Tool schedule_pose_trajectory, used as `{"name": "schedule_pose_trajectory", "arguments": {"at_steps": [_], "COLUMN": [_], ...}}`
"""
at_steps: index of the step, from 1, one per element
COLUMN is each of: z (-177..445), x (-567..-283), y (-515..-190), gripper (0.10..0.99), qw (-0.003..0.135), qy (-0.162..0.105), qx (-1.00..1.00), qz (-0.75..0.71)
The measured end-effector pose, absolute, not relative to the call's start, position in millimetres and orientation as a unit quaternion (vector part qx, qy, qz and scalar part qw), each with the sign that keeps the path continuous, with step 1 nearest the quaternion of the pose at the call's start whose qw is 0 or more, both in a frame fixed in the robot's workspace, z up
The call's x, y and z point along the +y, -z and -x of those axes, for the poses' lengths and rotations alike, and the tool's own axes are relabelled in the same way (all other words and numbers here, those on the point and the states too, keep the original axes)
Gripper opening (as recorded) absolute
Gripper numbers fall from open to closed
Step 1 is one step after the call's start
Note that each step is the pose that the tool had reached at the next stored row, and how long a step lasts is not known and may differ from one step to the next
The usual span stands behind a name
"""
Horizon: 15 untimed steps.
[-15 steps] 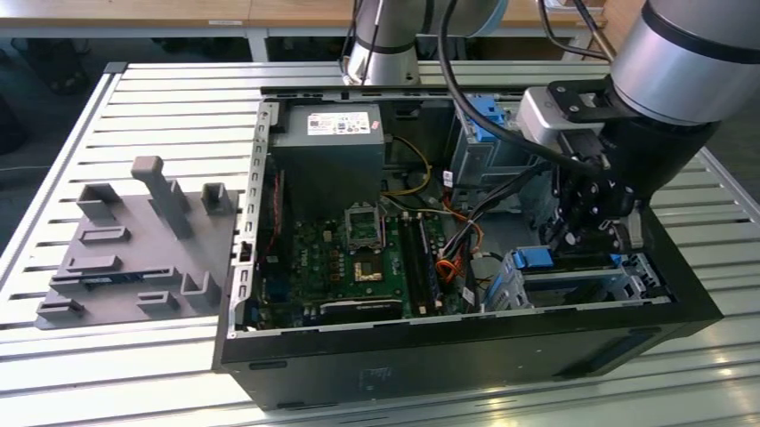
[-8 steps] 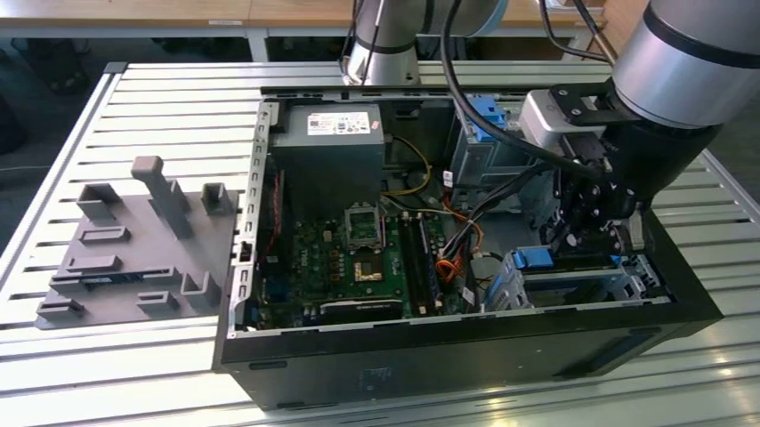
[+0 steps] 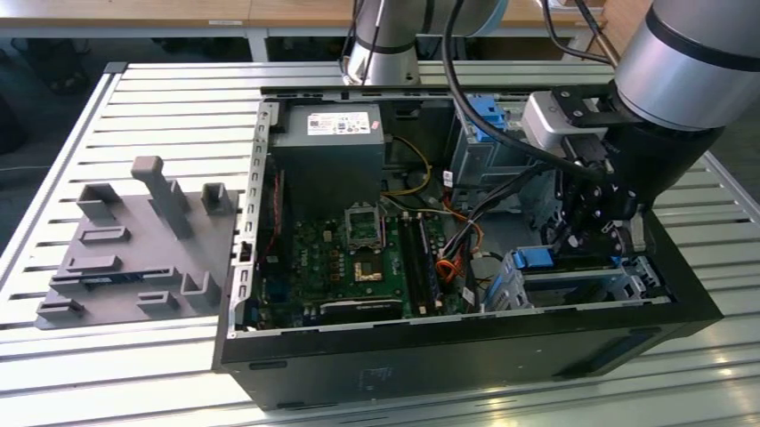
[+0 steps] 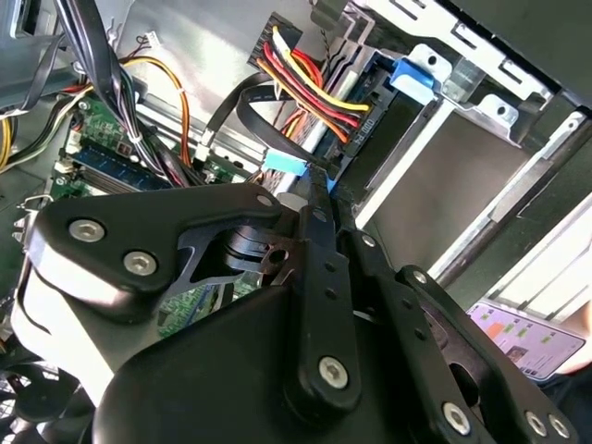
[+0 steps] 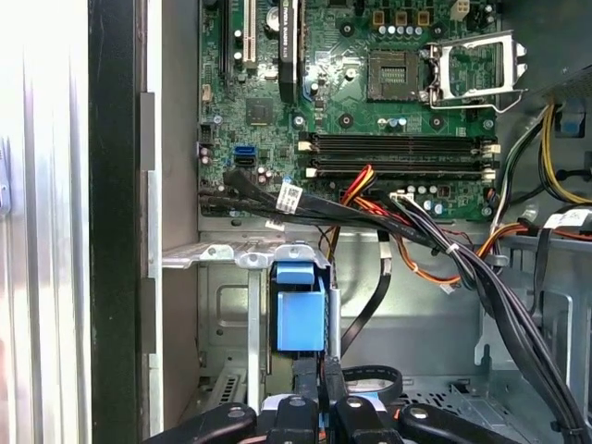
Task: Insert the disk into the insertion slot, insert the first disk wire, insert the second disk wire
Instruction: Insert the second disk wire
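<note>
The black linkage-fingered tool (image 4: 319,199) sits low inside the open black computer case (image 3: 475,356), its two slim fingers pressed nearly together on a small pale-blue cable connector (image 4: 283,164), judging from the second wrist view; the first wrist view shows the same fingertips side by side with only a thin gap.

Just beyond the fingertips lies the disk, a flat drive in a bright blue plastic carrier (image 5: 301,314), already seated in the insertion slot, a low bay of silver perforated sheet metal (image 5: 231,324). The disk step therefore looks done, and the step in hand appears to be one of the wires.

To do it well, the connector should stay square to the drive's rear edge, and the push should run straight along the drive's length. The grip should hold firm without twisting.

Beside the tool, a loose bundle of black, red, yellow and orange wires (image 4: 305,79) hangs close and could snag the fingers or get trapped under the plug.

Farther off lies the green motherboard (image 5: 370,83), and beyond the case a grey moulded fixture block (image 3: 131,249) rests on the slatted metal bench (image 3: 119,356).
</note>
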<state>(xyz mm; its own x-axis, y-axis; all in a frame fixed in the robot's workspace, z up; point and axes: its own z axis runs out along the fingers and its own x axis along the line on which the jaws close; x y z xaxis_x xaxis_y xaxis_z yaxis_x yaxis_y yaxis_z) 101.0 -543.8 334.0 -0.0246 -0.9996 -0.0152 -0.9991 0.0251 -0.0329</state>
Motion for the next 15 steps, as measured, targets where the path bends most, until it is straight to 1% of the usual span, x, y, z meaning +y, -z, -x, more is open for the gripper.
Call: {"name": "schedule_pose_trajectory", "arguments": {"at_steps": [15], "z": [-103.4], "x": [-545.4], "y": [-332.9], "gripper": [0.149], "qw": [0.022], "qy": [0.002], "qx": [0.719], "qz": [0.695]}}
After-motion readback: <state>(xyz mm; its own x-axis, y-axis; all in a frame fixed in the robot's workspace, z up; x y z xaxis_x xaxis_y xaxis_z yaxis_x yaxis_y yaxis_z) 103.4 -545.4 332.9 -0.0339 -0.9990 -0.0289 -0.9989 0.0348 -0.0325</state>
